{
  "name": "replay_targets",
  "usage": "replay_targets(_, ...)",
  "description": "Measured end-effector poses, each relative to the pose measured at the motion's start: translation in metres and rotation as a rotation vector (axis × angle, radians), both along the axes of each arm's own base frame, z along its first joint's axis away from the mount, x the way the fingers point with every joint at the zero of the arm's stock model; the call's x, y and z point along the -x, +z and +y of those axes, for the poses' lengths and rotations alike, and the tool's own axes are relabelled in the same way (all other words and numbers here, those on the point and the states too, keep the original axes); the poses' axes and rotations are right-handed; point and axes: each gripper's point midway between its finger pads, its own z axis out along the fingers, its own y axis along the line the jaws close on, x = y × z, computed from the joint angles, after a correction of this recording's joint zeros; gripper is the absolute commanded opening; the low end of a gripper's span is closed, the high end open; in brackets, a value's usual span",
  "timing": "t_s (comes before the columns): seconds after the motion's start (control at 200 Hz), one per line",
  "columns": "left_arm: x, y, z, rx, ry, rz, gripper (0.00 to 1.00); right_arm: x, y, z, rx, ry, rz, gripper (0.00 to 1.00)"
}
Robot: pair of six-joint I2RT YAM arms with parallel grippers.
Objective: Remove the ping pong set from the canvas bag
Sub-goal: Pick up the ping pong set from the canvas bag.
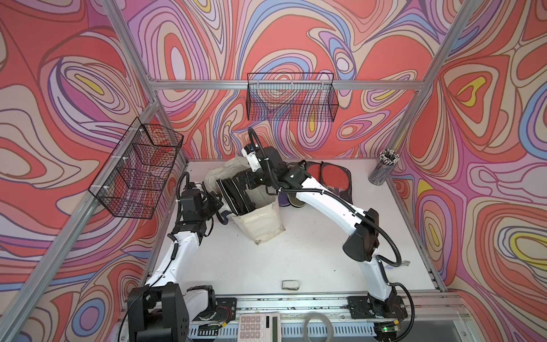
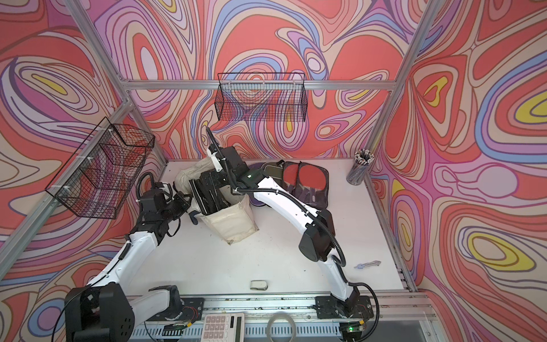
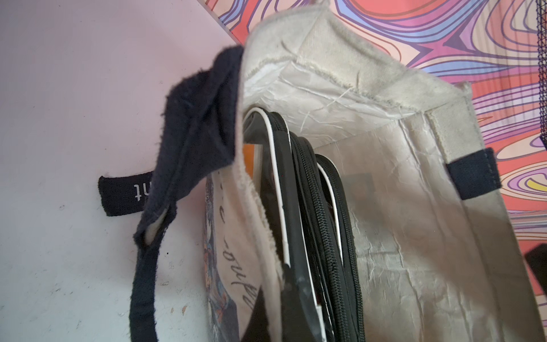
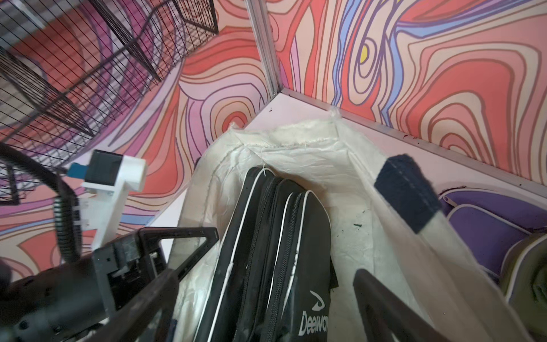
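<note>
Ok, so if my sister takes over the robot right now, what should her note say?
Left gripper: shut, seemingly pinching the rim of the canvas bag.
Right gripper: open, straddling the black zip cases standing in the bag; gripping nothing.
Done: an open case with red paddles and a purple case lie on the table outside the bag.
To do: close on a black case and lift it out.

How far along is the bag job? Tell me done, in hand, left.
Done: a purple case and red paddles lie on the table outside the canvas bag. In hand: the left tool is shut at the bag's rim; the right tool is open over the black cases, gripping nothing. Left: those cases, all inside the bag.
</note>
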Motion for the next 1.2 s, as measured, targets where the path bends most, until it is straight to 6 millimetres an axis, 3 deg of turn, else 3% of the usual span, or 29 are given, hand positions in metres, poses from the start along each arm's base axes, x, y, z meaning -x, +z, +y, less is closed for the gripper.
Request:
replay_targets(0.315,0.0,0.0,0.0,0.005,0.002,-0.002,0.0,-0.02,-0.081,0.007,0.141,-0.042,0.059,0.95)
replay_targets(0.436,0.0,0.0,0.0,0.006,0.002,-0.005,0.0,-0.025,-0.104,0.008,0.172,-0.053,0.074,0.94)
replay_targets(0.936,-0.001,-0.001,0.0,0.012,0.006,-0.009,0.0,-0.04,-0.111,0.0,0.222,-0.127,0.024,0.89)
replay_targets(1.197,0.0,-0.001,0.0,0.012,0.006,-0.008,0.0,-0.043,-0.112,-0.002,0.235,-0.144,0.008,0.79)
